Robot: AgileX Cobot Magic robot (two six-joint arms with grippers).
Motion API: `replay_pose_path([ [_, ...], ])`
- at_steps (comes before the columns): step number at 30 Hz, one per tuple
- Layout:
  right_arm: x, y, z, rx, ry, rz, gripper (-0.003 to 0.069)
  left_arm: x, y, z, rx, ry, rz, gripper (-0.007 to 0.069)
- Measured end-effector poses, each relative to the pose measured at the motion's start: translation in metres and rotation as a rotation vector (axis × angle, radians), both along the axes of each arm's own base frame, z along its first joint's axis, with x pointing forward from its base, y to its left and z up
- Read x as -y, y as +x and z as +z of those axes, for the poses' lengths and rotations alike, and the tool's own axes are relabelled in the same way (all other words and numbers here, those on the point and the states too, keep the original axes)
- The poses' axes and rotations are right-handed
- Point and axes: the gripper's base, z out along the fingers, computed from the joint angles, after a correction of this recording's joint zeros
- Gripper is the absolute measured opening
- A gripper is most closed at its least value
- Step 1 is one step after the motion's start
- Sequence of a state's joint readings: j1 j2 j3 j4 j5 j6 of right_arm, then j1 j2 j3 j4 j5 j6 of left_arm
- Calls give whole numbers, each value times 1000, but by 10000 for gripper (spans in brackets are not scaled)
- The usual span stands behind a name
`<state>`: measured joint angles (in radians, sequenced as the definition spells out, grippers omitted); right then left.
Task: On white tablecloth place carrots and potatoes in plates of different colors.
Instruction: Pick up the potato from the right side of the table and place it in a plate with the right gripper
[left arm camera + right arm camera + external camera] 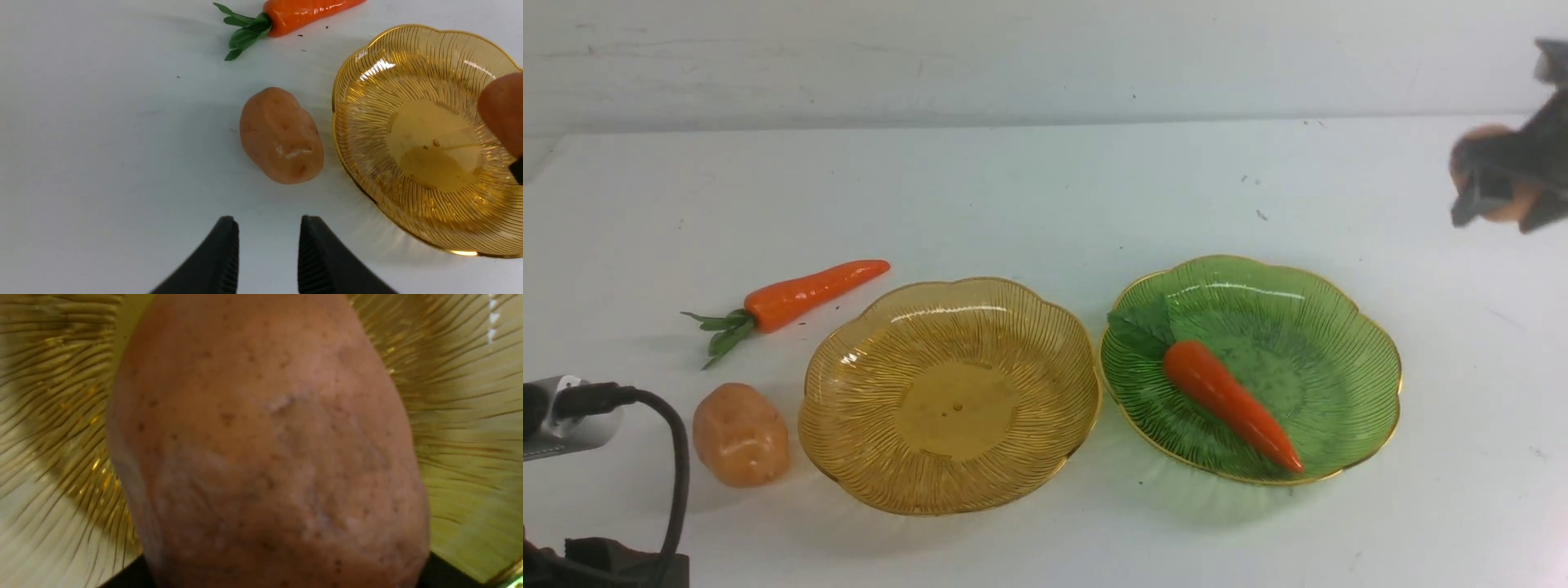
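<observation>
White tablecloth (1045, 188): smooth, matt, a few dark specks. Amber plate (866, 408) and green plate (1339, 343) — translucent, glassy, finely ribbed, gilt rims, bright glints. Loose carrot (809, 291) and plated carrot (1229, 402): glossy orange plastic. Potato on cloth (281, 136): slight sheen, shallow dimples. Held potato (265, 449) — dull, speckled, pitted. Left gripper fingers (222, 261): black, matt, ribbed inner faces.

Back wall (1045, 57): one, pale grey-white.
Spans the full width at the top of the front view; matte surface, faint horizontal streaks, a small dark speck.
</observation>
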<state>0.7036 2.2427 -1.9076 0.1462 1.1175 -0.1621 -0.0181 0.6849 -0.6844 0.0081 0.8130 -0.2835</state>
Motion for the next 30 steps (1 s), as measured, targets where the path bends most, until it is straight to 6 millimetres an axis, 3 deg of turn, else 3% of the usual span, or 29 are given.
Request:
replay_pose_path([
  [4,0,2,7,10,-8,-30,605,1,0,1,9,-13,3,253],
  [8,0,10,42,78,-20,-22,662,3,2,8,28,-12,-27,336],
  [11,2,12,68,162,-8,-19,598,5,8,14,29,-16,-53,402],
  [14,14,4,97,220,-6,-22,373,7,24,11,-46,-27,-73,470],
  [16,31,-9,121,237,5,-34,178,7,39,3,-127,-26,-77,494],
  [18,54,-28,145,248,21,-68,48,8,57,-8,-215,-27,-78,505],
  [23,120,-99,195,276,75,-163,-13,10,110,-34,-360,-43,-72,511],
  [27,173,-167,203,294,133,-216,-15,10,142,-47,-375,-58,-48,511],
  [30,198,-199,205,357,205,-233,-15,10,165,-62,-415,-110,22,511],
])
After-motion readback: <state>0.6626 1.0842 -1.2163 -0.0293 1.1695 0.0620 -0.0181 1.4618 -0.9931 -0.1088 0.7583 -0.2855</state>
